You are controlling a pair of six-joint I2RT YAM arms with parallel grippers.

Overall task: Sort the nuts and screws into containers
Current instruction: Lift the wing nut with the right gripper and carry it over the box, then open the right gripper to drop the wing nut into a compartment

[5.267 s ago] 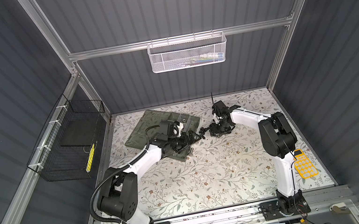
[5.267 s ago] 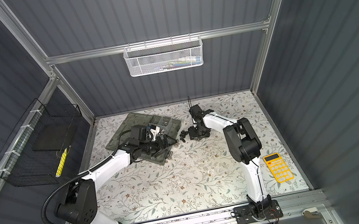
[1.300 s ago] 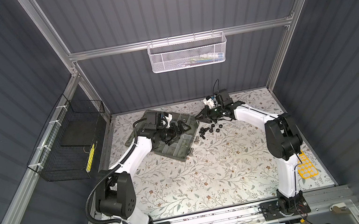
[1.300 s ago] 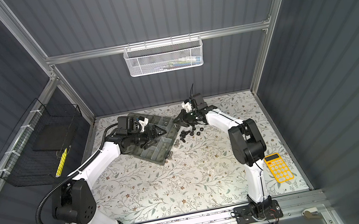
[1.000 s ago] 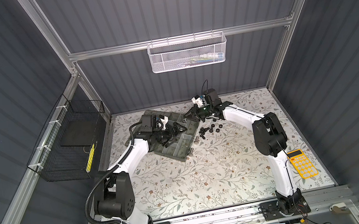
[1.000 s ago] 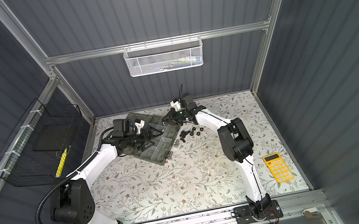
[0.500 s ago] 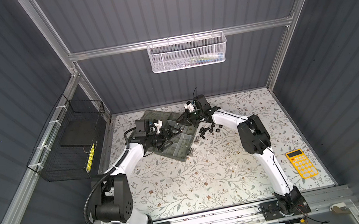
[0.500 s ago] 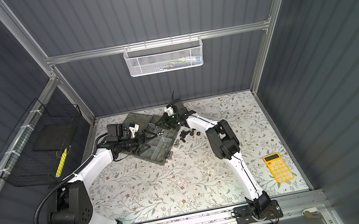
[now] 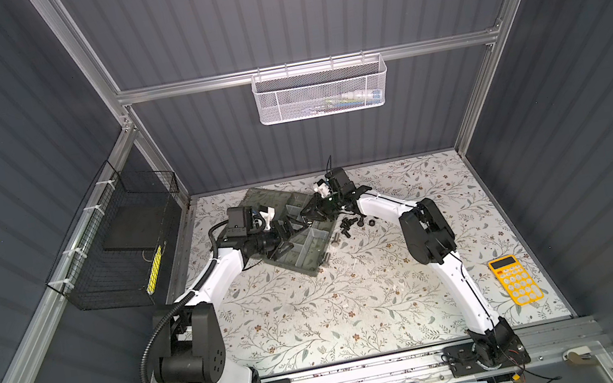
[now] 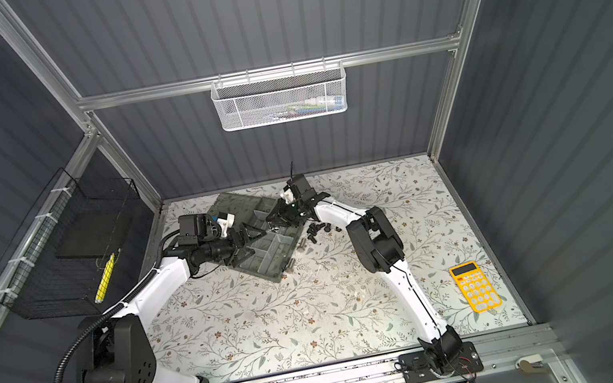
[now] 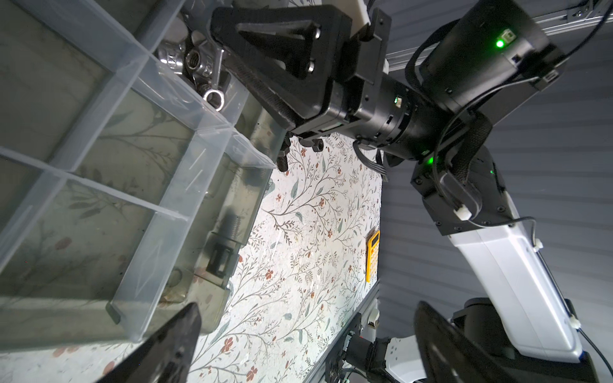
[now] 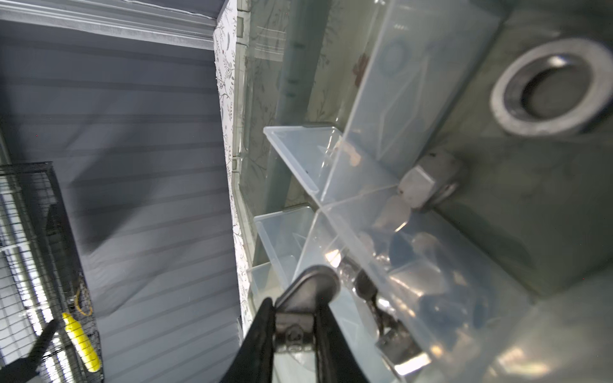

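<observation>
A floral-patterned desk (image 9: 317,317) carries 1 grey-green organizer box (image 9: 306,265) toward the back, black screws (image 9: 346,227) and nuts (image 9: 371,223) scattered just beside its right edge, and 1 yellow calculator (image 9: 515,279) near the front right corner

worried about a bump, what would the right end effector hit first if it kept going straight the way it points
Most likely the pale divider of the organizer box, just past the right end effector and the small metal part pinched in it. Depth is hard to judge.
</observation>
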